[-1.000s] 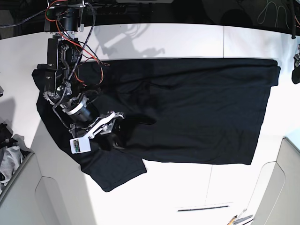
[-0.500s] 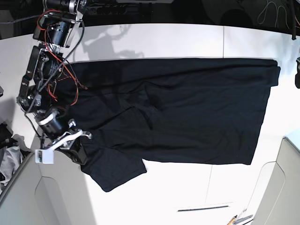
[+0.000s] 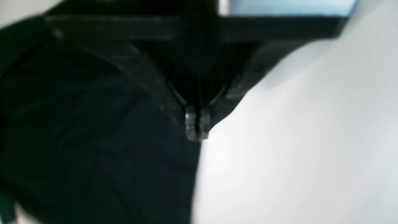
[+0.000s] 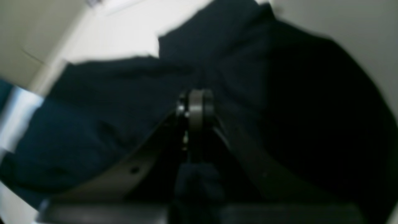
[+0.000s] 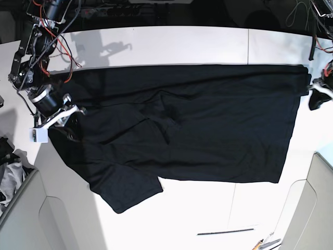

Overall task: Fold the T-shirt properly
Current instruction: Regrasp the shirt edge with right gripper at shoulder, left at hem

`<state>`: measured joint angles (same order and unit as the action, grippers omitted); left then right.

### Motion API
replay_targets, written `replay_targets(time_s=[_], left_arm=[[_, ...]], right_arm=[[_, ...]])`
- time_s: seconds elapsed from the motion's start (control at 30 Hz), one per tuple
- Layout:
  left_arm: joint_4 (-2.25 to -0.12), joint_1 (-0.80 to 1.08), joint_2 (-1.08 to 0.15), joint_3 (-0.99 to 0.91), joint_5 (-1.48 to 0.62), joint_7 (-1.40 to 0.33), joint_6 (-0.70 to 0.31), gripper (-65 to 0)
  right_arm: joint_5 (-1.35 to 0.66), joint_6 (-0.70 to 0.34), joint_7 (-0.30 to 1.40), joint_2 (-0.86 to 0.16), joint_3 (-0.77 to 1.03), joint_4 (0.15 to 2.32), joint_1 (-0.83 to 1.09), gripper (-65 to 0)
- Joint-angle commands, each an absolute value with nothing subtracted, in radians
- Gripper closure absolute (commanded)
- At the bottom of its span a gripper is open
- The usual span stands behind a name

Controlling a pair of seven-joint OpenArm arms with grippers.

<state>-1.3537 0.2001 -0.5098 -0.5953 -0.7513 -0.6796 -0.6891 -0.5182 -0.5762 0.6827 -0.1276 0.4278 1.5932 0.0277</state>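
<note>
Now the T-shirt lies spread flat across the white bench. The right claw is pinched together in the air above the shirt's left part, while the left claw is closed at its far-right corner; whether it grips fabric is unclear.

We find the T-shirt to be soft black cloth, matt, with shallow wrinkles and no sheen. The table looks smooth and white, faintly glossy where light pools. The left gripper shows clear, glassy plastic tips on dull black arms. The right gripper looks like matt grey plastic, though the view is blurred.
</note>
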Motion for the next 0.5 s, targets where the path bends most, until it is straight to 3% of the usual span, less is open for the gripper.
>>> replay_targets(time_s=[0.0,0.17,0.47], left_arm=[[-1.367,0.187,-0.532,-0.565,-0.746,-0.661,-0.698,0.0],[-1.367,0.18,-0.531,-0.419,-0.572,-0.59,-0.698,0.0],[-1.367,0.184,-0.529,-0.403,-0.448,-0.571,-0.659,0.0]], right_arm=[[-0.505,-0.58,0.652,-0.146,0.43,1.612,0.027,0.0],[-0.405,-0.578,0.598,-0.171,0.43,1.612,0.092,0.0],[-0.296,-0.566,0.523,-0.171,0.43,1.611,0.125,0.0]])
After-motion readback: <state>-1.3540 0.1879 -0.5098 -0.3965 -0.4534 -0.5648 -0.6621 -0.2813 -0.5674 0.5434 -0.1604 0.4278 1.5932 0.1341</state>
